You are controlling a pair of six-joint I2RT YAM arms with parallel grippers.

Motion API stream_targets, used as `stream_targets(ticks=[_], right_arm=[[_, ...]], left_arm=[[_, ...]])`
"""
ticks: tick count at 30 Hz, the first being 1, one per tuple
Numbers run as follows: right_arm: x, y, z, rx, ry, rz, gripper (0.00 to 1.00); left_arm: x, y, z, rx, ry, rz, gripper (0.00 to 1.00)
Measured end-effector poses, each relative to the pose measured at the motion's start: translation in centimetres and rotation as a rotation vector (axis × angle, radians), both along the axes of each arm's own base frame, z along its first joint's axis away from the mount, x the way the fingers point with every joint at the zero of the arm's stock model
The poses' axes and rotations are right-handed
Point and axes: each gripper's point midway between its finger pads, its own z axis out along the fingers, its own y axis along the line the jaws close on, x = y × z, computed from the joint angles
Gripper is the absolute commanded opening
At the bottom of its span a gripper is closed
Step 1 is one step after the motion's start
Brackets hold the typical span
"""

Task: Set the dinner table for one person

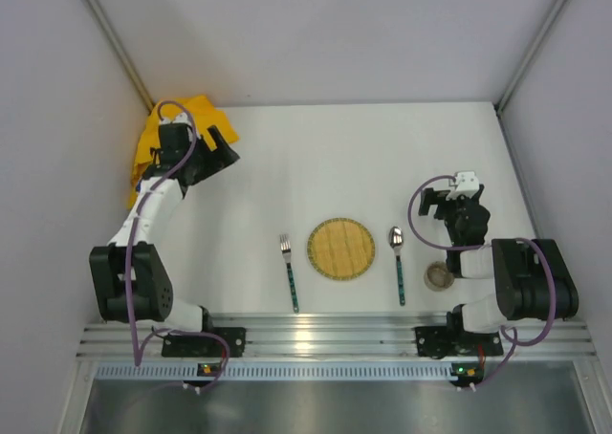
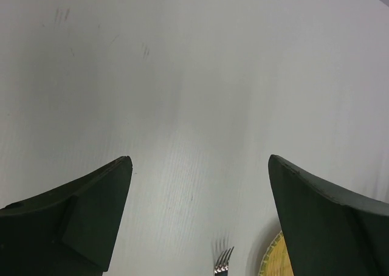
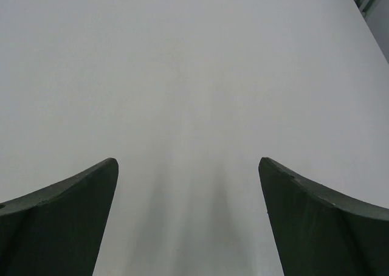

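The white dinner table holds a round yellow woven plate near its front middle. A fork with a green handle lies left of the plate and a spoon with a green handle lies right of it. My left gripper is open and empty over the back left of the table, beside a yellow cloth. In the left wrist view it is open over bare tabletop, with the fork tines and the plate edge at the bottom. My right gripper is open and empty right of the spoon; in the right wrist view it is over bare table.
A small round cup stands right of the spoon's handle, close to the right arm. The ribbed aluminium rail runs along the near edge. Grey walls close in the back and both sides.
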Motion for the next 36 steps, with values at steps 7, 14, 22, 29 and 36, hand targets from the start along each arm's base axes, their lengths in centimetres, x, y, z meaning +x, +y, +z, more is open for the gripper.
stream_targets(ticks=[7, 14, 22, 29, 36], right_arm=[[0.0, 0.0, 0.0, 0.000, 0.000, 0.000, 1.00], [0.0, 0.0, 0.0, 0.000, -0.002, 0.000, 1.00], [0.0, 0.0, 0.1, 0.000, -0.004, 0.000, 1.00], [0.0, 0.0, 0.1, 0.000, -0.003, 0.000, 1.00], [0.0, 0.0, 0.1, 0.000, -0.003, 0.000, 1.00]], left_arm=[[6.7, 1.3, -1.0, 0.051, 0.070, 0.035, 0.99], [11.2, 3.2, -4.7, 0.191, 0.186, 0.099, 0.99], [15.7, 3.6, -7.0, 0.232, 0.216, 0.122, 0.99], [19.5, 3.1, -10.1, 0.285, 0.220, 0.125, 0.98], [19.9, 2.7, -14.1, 0.335, 0.275, 0.120, 0.98]])
